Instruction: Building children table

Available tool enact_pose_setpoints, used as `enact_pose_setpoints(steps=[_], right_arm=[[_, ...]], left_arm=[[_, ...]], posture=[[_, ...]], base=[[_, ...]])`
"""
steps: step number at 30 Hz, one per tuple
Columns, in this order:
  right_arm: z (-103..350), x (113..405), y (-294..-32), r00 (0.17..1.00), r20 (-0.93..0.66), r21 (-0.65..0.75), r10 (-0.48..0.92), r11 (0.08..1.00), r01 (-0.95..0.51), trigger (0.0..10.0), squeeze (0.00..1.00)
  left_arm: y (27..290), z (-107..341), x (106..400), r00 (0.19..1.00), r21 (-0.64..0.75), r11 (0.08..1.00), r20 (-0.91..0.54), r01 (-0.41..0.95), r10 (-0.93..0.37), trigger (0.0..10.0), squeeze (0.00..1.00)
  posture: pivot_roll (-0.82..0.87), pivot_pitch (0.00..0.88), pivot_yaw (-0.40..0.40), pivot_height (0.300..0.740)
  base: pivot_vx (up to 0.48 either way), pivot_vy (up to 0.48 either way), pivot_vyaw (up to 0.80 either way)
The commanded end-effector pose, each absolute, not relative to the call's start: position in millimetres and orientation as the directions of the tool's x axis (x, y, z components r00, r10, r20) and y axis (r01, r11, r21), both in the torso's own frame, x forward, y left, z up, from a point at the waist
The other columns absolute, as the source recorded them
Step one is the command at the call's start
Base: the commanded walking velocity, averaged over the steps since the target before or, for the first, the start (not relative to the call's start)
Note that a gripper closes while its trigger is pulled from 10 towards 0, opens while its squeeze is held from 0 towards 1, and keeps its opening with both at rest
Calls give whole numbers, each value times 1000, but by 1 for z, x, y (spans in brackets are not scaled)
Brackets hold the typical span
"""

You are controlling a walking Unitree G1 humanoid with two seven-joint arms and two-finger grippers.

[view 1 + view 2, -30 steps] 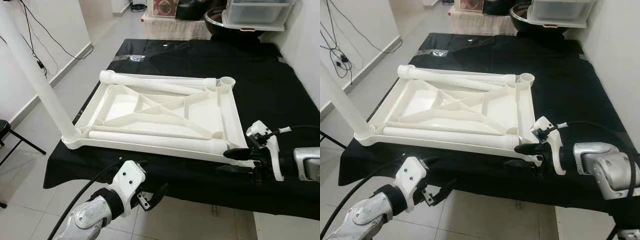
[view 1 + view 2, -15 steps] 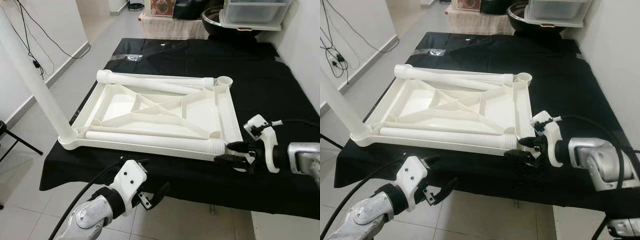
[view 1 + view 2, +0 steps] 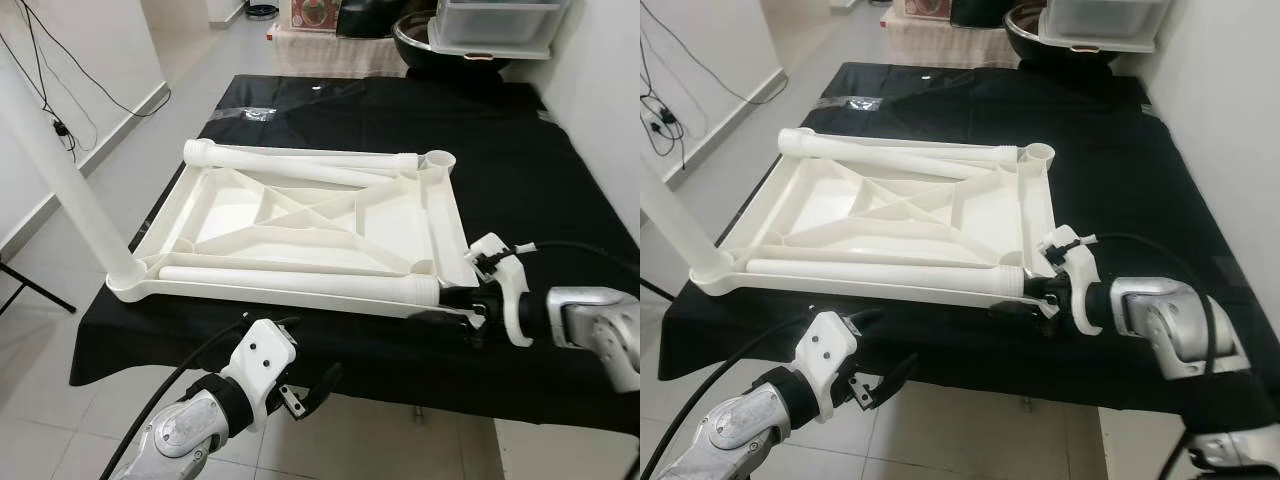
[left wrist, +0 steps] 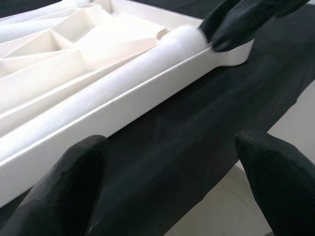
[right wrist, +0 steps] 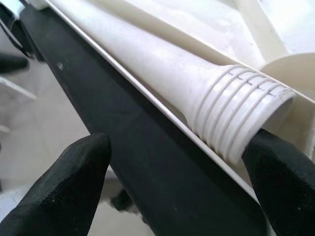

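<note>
where it stood just off the corner a second ago, the right gripper [image 3: 452,305] has closed in on the upturned white tabletop [image 3: 300,215] lying on the black cloth [image 3: 520,180], fingers spread across the threaded end of the leg [image 5: 241,120]. the left gripper [image 3: 305,388] hangs open below the edge. no writing is legible.

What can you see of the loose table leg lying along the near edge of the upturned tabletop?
The table leg is a long, round, cream tube, plastic by its look, lying flat inside the near rim of the upside-down tabletop. Its right end has a ribbed, threaded collar with an open mouth. It looks unscrewed, just resting there. The right hand is at that threaded end, fingers apart, one fingertip against the collar's rim and the other below the tabletop's edge.
</note>
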State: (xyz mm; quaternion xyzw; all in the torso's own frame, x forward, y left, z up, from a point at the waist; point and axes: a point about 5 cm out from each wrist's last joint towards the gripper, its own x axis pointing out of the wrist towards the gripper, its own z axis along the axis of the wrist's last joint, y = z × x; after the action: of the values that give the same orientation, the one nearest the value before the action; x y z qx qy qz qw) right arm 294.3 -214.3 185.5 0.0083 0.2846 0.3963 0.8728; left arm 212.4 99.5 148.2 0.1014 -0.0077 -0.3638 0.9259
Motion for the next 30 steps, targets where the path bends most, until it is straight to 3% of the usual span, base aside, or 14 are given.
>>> enact_pose_setpoints(steps=[1, 17, 18, 30], right_arm=[[187, 294, -203, 489, -454, 285, 745, 642, -712, 10000, 0], [163, 307, -191, 510, -466, 372, 723, 683, -628, 10000, 0], [162, 308, -190, 512, -452, 399, 731, 678, -617, 0, 0], [172, 314, -204, 559, -293, 578, 776, 609, -543, 0, 0]], left_arm=[[99, 144, 211, 733, 194, 711, -72, 676, -677, 10000, 0], [98, 146, 212, 741, 199, 718, -66, 667, -669, 10000, 0], [98, 146, 211, 741, 199, 719, -65, 666, -669, 10000, 0], [98, 144, 212, 743, 201, 721, -67, 663, -665, 10000, 0]], posture=[[52, 146, -39, 740], [57, 151, -46, 740], [58, 154, -50, 740], [53, 146, -46, 740]], base=[[0, 0, 0], [0, 0, 0], [0, 0, 0], [0, 0, 0]])
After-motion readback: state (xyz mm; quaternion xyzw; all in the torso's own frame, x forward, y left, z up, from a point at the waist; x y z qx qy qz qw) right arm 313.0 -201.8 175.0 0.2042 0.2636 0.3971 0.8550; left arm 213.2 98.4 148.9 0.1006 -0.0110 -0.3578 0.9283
